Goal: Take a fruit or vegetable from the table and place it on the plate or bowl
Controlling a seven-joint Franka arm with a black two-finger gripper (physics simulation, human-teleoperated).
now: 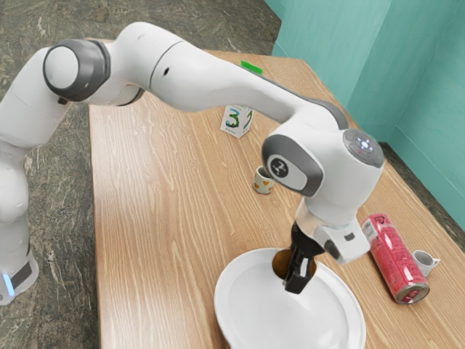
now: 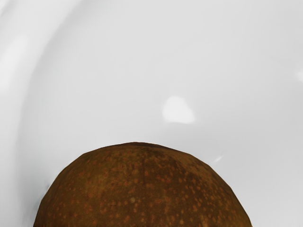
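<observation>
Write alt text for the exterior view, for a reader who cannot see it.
A white robot arm's black gripper grips a brown fruit just over a white plate on a wooden table. Behind stand a small cup and a numbered cube; a red can lies at the exterior view's right.

Light wood table (image 1: 167, 218), grain running lengthwise. Toward its far side: a white cube (image 1: 237, 121) w/ green & blue digits on its faces, sitting flat. Nearer, approx. mid-table: a small cup (image 1: 264, 179) w/ orange marks, upright, apart from the cube. At the exterior view's right: a red can (image 1: 394, 257) lying on its side, w/ a small white handled cup (image 1: 424, 262) just beside it. Small flat green item (image 1: 251, 67) at the table's far edge. Teal wall (image 1: 407, 58) behind; grey marbled floor (image 1: 43, 22).
</observation>
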